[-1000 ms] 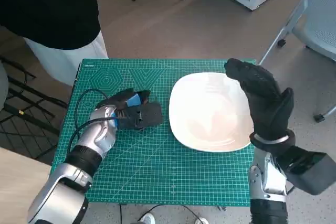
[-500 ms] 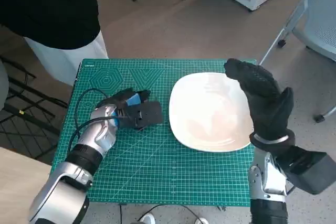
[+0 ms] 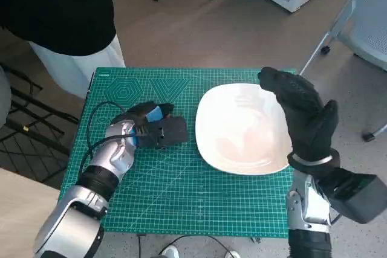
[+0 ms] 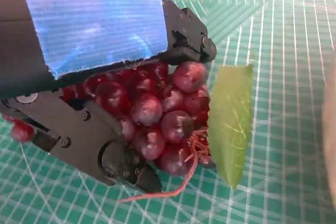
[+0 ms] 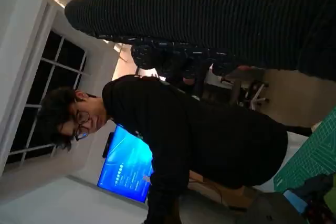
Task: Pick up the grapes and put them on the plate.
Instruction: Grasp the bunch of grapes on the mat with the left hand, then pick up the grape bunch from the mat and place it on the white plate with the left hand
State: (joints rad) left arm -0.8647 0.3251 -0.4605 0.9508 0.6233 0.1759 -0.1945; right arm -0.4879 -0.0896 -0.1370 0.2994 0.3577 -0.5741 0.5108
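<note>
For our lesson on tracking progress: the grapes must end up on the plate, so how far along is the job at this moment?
Done: the left robot hand has closed round the red grapes, which sit between its fingers beside a green leaf. In hand: the grasp, low over the green mat. Left: lifting and carrying them across to the white plate, which holds no grapes. The right robot hand is raised above the plate's far side, holding nothing.

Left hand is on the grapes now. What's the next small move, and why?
Probably lift the left hand straight up a little: in the wrist view its fingers wrap the grapes, which still sit low on the green mat. The plate lies empty just beside, to that hand's right.
</note>
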